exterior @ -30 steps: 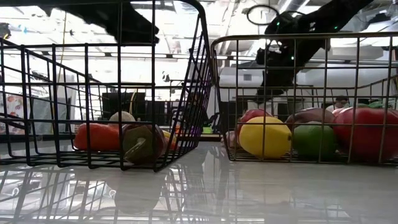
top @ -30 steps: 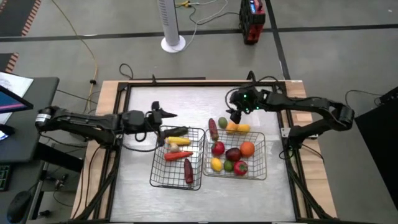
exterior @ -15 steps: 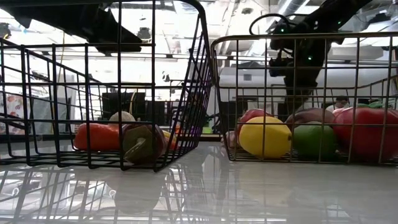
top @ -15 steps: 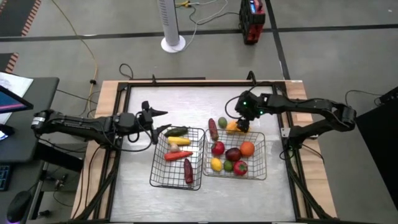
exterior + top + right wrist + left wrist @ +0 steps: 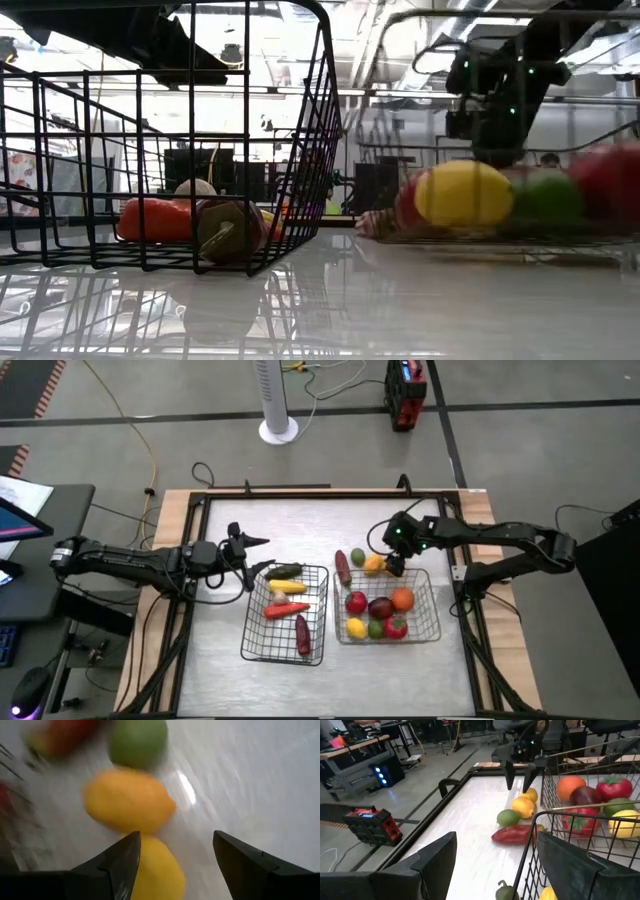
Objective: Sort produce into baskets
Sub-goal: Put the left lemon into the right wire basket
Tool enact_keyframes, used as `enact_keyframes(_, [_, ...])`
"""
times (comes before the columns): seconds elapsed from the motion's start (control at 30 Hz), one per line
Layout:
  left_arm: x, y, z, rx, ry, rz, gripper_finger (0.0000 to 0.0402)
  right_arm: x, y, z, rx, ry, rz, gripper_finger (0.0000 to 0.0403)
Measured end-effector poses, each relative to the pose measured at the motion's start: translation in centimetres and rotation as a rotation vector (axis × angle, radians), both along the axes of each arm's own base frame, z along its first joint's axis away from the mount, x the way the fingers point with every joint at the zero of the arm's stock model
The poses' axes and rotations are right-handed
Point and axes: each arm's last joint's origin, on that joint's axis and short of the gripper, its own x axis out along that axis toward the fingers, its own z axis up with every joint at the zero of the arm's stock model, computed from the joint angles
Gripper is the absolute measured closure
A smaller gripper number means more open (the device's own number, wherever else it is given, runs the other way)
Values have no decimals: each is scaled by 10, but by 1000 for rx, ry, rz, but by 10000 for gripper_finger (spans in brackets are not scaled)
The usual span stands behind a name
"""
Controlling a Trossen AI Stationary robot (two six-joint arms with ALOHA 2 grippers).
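Two wire baskets point(image 5: 285, 613) point(image 5: 391, 617), about fifteen produce pieces point(image 5: 378, 607), two arms point(image 5: 130, 558) point(image 5: 500, 536).

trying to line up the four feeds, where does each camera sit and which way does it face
High view: above the table, facing straight down; both arms, left basket, right basket.
Low view: at table-top height, facing level across; left basket close, right arm coming from above.
Left wrist view: on the left arm, facing across the table past its open fingers toward the right end effector.
Right wrist view: on the right arm, facing down past its fingers at loose yellow produce.
Shared: both wrist views show the green piece.
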Motion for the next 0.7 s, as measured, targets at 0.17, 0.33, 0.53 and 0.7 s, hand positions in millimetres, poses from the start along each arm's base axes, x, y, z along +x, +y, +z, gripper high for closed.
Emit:
enact_keyframes(0.17, [0, 0, 0, -3, -3, 4, 139, 0, 8, 20, -41, -125, 11, 126])
enact_keyframes(0.33, [0, 0, 3, 2, -27, 12, 139, -9, 15, 30, -148, -105, -56, 126])
enact_keyframes(0.53, [1, 0, 4, 9, -42, 12, 139, -21, 7, 32, -376, 25, -258, 126])
enact_keyframes(0.7, [1, 0, 4, 8, -44, 12, 139, -20, 1, 25, -377, 79, -296, 126])
